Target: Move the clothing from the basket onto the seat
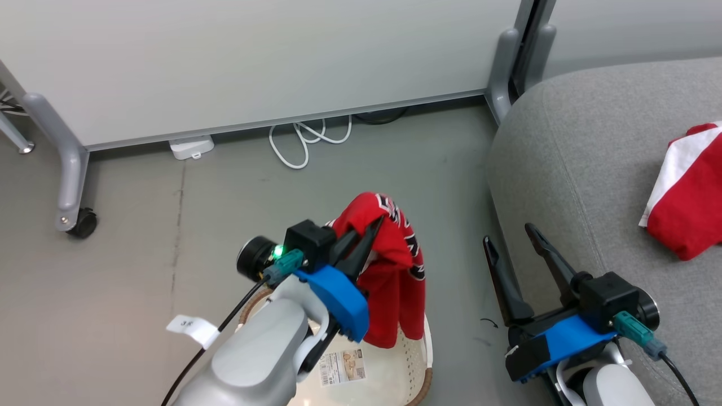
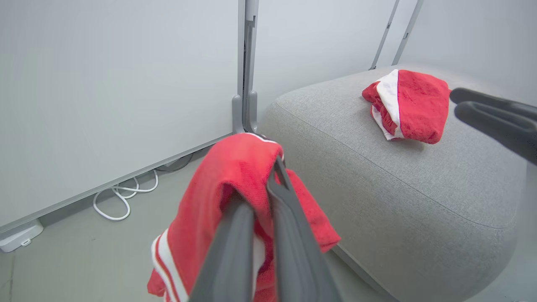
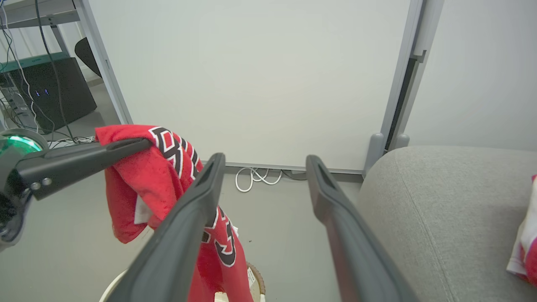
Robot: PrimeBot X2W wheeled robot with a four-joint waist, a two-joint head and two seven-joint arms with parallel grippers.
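gripping red clothing (image 1: 401,270), the left hand (image 1: 369,228) half-hides the basket (image 1: 415,349) (right hand (image 1: 507,233) spread).

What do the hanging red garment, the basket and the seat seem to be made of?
The red garment: soft, matte fabric, perhaps fleecy knit; it droops in folds. The basket: probably moulded plastic, smooth cream; regular holes, brown woven-look rim. The seat: grey woven upholstery, matte; visible weave and seam.
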